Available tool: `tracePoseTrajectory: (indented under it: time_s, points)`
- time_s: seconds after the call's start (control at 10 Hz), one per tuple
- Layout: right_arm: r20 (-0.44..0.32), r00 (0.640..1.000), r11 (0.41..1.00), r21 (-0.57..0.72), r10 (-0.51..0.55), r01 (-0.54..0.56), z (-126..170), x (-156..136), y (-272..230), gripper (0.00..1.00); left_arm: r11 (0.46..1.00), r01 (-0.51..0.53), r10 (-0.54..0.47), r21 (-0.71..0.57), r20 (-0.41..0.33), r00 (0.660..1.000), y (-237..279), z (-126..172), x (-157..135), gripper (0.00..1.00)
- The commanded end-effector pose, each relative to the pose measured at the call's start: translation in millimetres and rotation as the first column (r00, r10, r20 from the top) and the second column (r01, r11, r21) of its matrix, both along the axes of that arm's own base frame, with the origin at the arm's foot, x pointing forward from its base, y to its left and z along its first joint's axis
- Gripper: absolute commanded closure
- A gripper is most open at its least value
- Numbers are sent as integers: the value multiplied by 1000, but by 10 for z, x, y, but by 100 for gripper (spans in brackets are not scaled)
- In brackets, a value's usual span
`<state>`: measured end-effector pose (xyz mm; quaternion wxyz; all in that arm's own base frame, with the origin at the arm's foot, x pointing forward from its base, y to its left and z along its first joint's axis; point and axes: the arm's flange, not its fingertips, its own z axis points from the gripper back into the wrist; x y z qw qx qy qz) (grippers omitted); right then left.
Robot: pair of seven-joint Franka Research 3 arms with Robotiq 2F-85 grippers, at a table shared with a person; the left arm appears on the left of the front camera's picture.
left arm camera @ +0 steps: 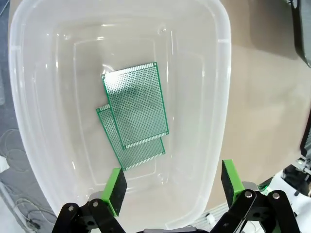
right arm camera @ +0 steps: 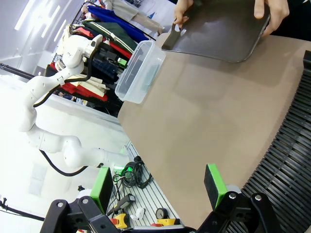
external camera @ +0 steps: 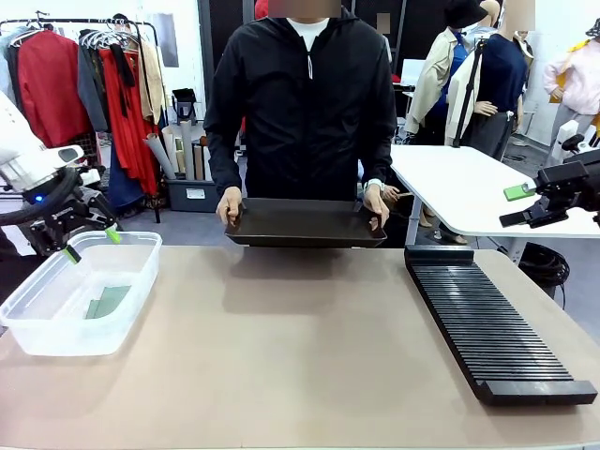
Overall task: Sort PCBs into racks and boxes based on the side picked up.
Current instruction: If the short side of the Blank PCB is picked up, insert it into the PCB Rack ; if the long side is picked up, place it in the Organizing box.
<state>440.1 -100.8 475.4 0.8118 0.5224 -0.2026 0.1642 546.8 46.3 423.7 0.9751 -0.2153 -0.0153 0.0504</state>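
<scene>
Two dark-green PCBs (left arm camera: 136, 104) lie overlapping on the floor of the clear box (left arm camera: 218, 97); the lower one (left arm camera: 138, 153) sticks out toward me. My left gripper (left arm camera: 172, 187) hangs open just above the box with nothing between its fingers. From the front, the box (external camera: 37, 328) stands at the table's left with the PCBs (external camera: 108, 302) inside and the left gripper (external camera: 91, 244) over its far rim. The long black rack (external camera: 487, 323) lies at the right, its slots bare. My right gripper (external camera: 516, 206) hovers open above and beyond the rack; the right wrist view has it (right arm camera: 158, 189) empty, beside the rack (right arm camera: 286, 160).
A person at the far side holds a shallow black tray (external camera: 305, 223) with both hands at the table's far edge; it is also in the right wrist view (right arm camera: 218, 29). The brown tabletop (external camera: 281, 356) stretches bare between box and rack. A white table (external camera: 459, 183) stands behind on the right.
</scene>
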Motion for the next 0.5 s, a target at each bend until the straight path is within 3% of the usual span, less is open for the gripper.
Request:
tracePoseTrajectory:
  time_s: [0.0,0.4]
  points:
    - [4,1000,1000,-1,4,-4,24,1,17,0,1000,6,-6,-18,8,1000,28,-40,-8,0]
    - [4,1000,1000,-1,4,-4,24,1,17,0,1000,6,-6,-18,8,1000,28,-40,-8,0]
